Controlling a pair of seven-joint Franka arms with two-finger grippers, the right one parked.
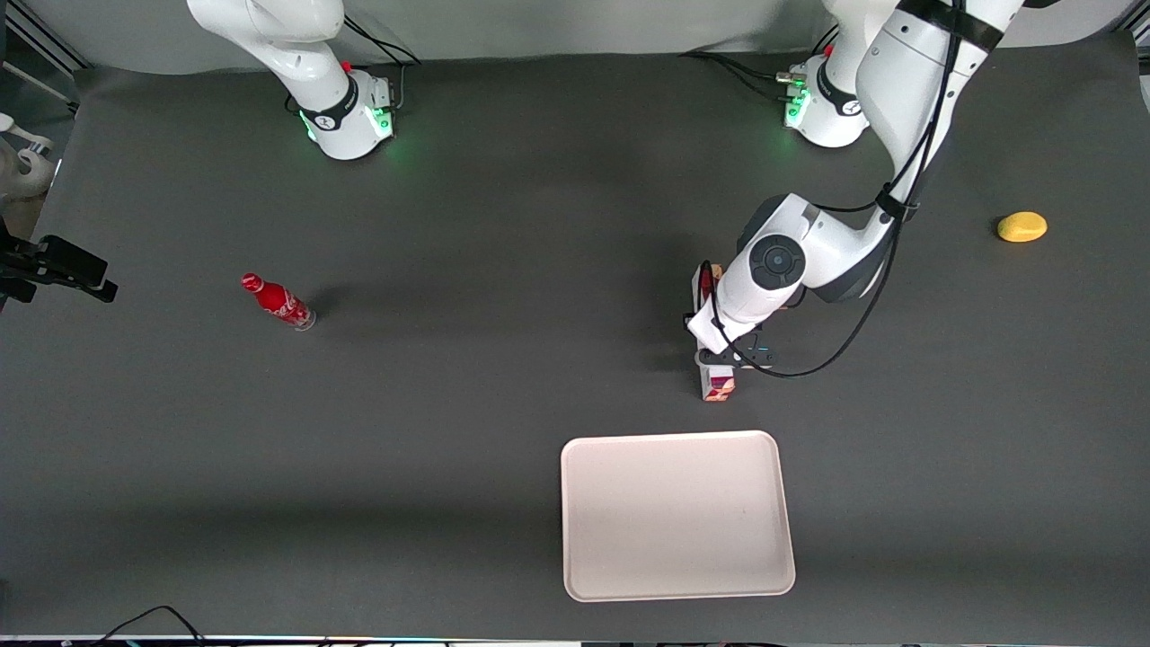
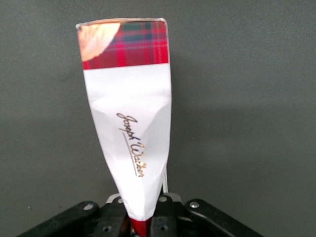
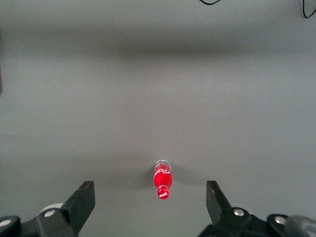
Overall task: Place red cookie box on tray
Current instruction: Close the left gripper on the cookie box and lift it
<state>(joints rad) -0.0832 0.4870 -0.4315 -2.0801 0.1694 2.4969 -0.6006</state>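
My left gripper is shut on the red cookie box, and the carton's end sticks out under the hand toward the front camera. In the left wrist view the box shows its white patch with a gold signature and a red tartan end with a cookie picture. Its sides are pinched in where it enters the gripper. I cannot tell whether the box touches the table. The pale cream-pink tray lies flat with nothing on it, a short way nearer the front camera than the box.
A small red soda bottle stands toward the parked arm's end of the table, also visible in the right wrist view. A yellow lemon-like object lies toward the working arm's end. Dark grey mat covers the table.
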